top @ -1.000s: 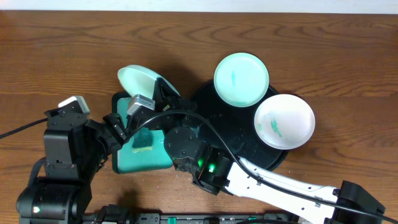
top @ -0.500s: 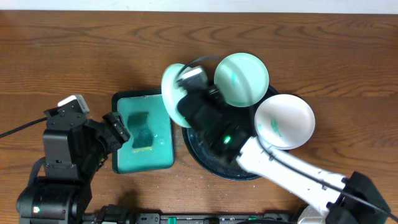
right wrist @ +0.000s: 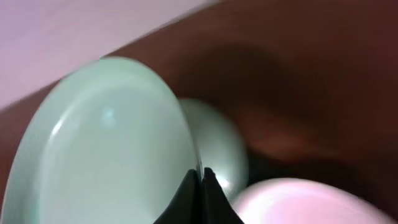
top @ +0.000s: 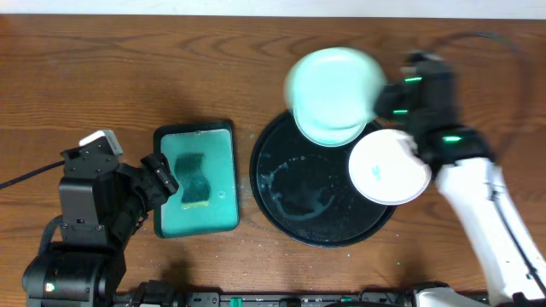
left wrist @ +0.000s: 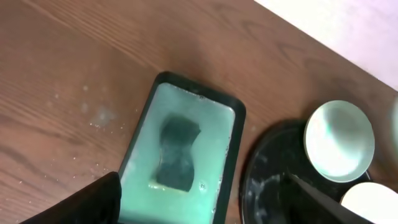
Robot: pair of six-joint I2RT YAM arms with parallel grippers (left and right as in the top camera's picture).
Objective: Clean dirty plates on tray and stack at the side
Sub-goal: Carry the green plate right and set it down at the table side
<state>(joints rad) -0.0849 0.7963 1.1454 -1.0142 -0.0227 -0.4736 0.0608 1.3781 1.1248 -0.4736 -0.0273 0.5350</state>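
Overhead: my right pincer (top: pixel 386 95) is clamped on the rim of a mint plate (top: pixel 328 81), held above a second mint plate (top: pixel 334 135) on the black tray (top: pixel 320 226). A white plate (top: pixel 388 166) rests on the tray's right edge. A teal tray (top: pixel 223 192) with a sponge (top: pixel 194 181) lies left on the wooden surface (top: pixel 128 68).

Left wrist: my left pincer (left wrist: pixel 205 196) stands wide apart, empty, above the teal tray.

Right wrist: the closed fingers (right wrist: pixel 186 190) pinch the held plate's rim, its face tilted; the other two plates lie behind it.
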